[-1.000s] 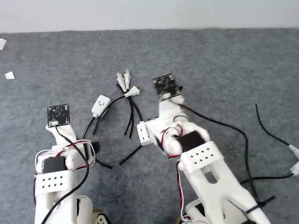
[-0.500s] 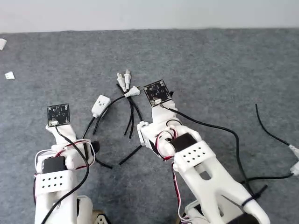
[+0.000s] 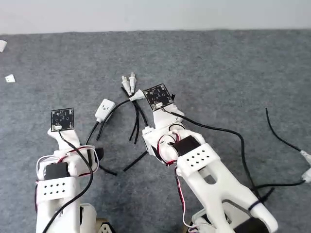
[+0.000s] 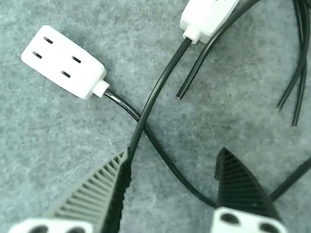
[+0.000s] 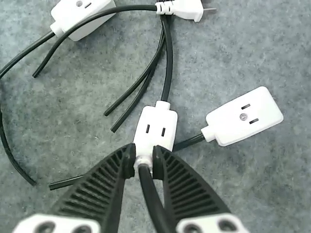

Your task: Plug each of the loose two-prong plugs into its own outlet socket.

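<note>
My right gripper (image 5: 143, 156) is shut on a white plug, where its black cable comes out, right at a small white outlet socket. A larger white socket (image 5: 243, 116) lies just beside it, and a two-prong plug (image 5: 182, 7) lies farther off. In the high view three white plugs (image 3: 131, 85) sit close together on the grey carpet, with a white socket (image 3: 104, 109) to their left. My left gripper (image 4: 172, 162) hangs open over crossing black cables (image 4: 146, 121). A white double socket (image 4: 63, 60) and another socket (image 4: 209, 14) lie beyond it.
Grey carpet (image 3: 233, 68) covers the whole table. Loose black cable ends (image 3: 135, 127) fan out between the two arms. A long black cable (image 3: 286, 143) with white plugs runs along the right edge. Two small white bits (image 3: 9, 78) lie at the far left.
The right arm has swung left and drawn back a little, bringing its wrist over the cable bundle. The left arm has barely moved.
</note>
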Controlling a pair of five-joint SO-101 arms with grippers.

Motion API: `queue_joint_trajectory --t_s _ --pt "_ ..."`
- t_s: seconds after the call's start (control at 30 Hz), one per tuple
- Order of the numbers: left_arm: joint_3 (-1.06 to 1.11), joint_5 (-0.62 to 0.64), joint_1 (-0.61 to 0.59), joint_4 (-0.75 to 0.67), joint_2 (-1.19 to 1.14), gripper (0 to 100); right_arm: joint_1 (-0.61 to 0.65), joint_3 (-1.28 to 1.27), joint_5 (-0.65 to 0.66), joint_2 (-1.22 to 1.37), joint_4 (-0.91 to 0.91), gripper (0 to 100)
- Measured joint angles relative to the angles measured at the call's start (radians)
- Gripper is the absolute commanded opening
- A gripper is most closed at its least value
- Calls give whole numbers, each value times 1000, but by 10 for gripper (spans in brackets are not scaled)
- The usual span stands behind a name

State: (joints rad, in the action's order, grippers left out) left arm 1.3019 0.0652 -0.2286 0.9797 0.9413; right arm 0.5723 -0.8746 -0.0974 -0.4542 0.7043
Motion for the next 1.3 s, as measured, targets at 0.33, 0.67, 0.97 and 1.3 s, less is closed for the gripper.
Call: queue_joint_trajectory --t_s 0.33,0.67,0.97,1.3 --pt "0 0 0 0 0 265 0 31 0 43 -2 8" --pt "0 0 0 0 0 263 -68 -5 57 43 -23 8" --pt "0 0 0 0 0 262 -51 -25 94 41 -66 8" --pt "0 0 0 0 0 262 -26 -51 155 38 -51 8"
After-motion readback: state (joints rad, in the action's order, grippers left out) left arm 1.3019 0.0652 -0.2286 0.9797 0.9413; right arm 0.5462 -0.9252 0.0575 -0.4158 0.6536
